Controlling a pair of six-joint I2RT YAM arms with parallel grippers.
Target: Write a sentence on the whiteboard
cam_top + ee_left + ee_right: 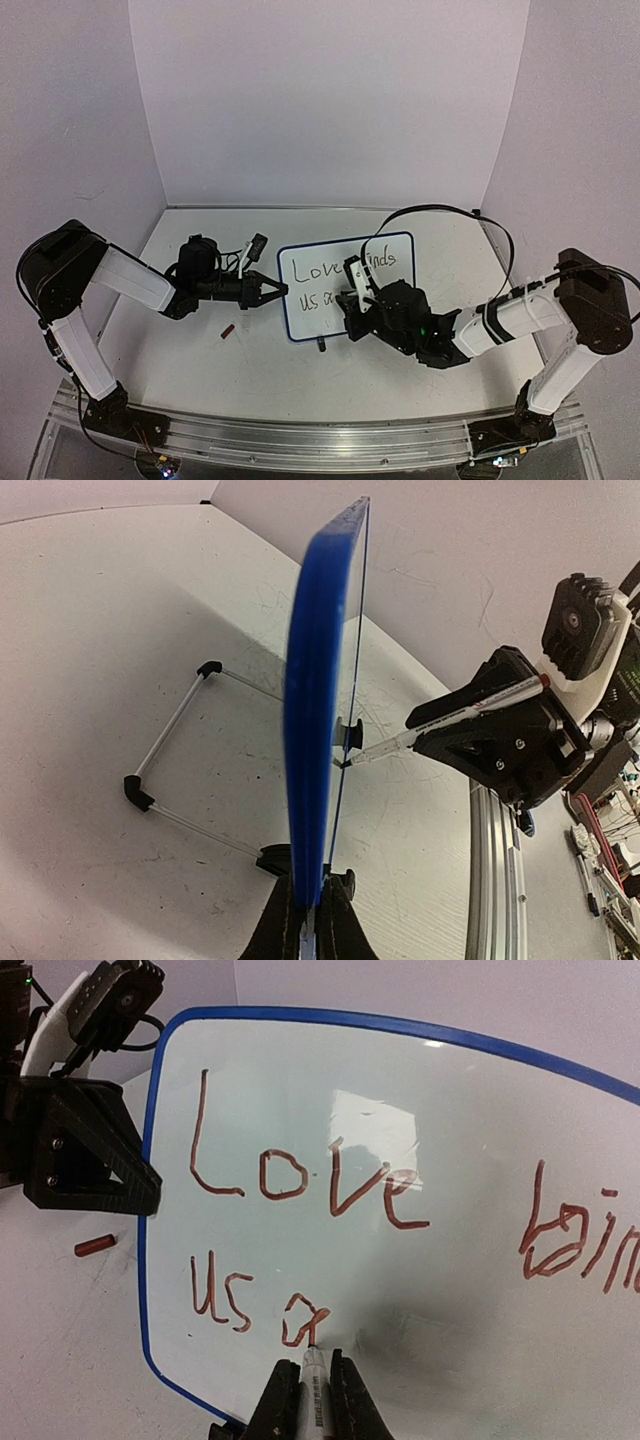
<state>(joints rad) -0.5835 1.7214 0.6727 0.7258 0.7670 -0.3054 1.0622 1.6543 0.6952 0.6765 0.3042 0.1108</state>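
Observation:
The whiteboard stands upright at the table's middle, blue-rimmed. My left gripper is shut on its left rim; in the left wrist view the blue edge rises from between the shut jaws. The sentence is in red-brown marker: "Love bin…" on top, "us a" below. My right gripper is shut on a white marker, whose tip touches the board at the "a". The right arm hides part of the top line from above.
A small red marker cap lies on the table left of the board's foot. The board's wire stand with black feet reaches out behind it. An aluminium rail runs along the near edge. A black cable arcs over the board's right side.

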